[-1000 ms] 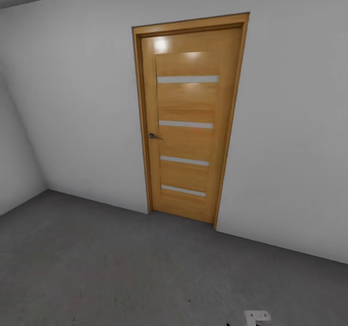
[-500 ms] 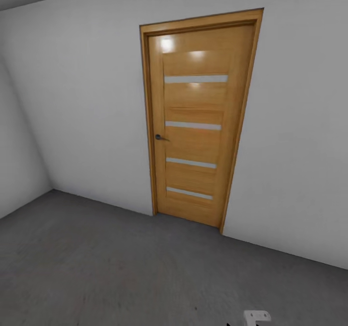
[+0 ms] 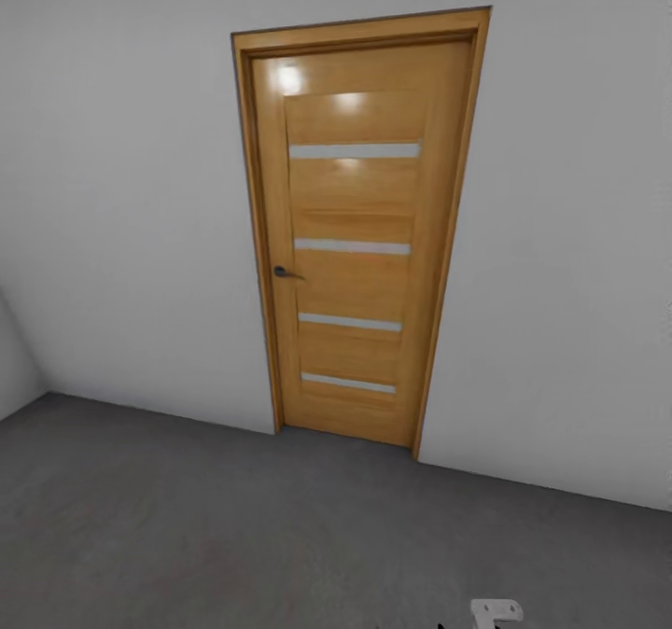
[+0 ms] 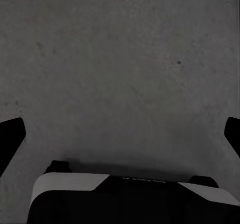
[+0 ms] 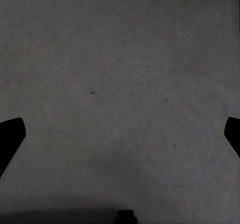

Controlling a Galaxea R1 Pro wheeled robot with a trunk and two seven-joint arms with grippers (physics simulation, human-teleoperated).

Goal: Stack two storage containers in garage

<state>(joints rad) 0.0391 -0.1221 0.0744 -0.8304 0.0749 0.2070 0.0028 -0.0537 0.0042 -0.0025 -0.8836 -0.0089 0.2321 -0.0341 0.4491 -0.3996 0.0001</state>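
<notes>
Closed wooden door (image 3: pixel 353 237) straight ahead across concrete floor (image 3: pixel 233 536); left gripper (image 4: pixel 120 134) and right gripper (image 5: pixel 120 134) spread wide, holding nothing.

Glossy wood door (image 3: pixel 355 237); rough matt concrete floor (image 3: pixel 233 526).

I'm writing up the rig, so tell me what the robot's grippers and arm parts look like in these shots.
Little of them shows. The left gripper has dark, near-black fingers at the frame edges, and behind them a body that is black with pale grey-white panels and faint, unreadable lettering. The right gripper has the same dark, tapered fingers. In the head view, a small white bracket-like part shows low down.
</notes>
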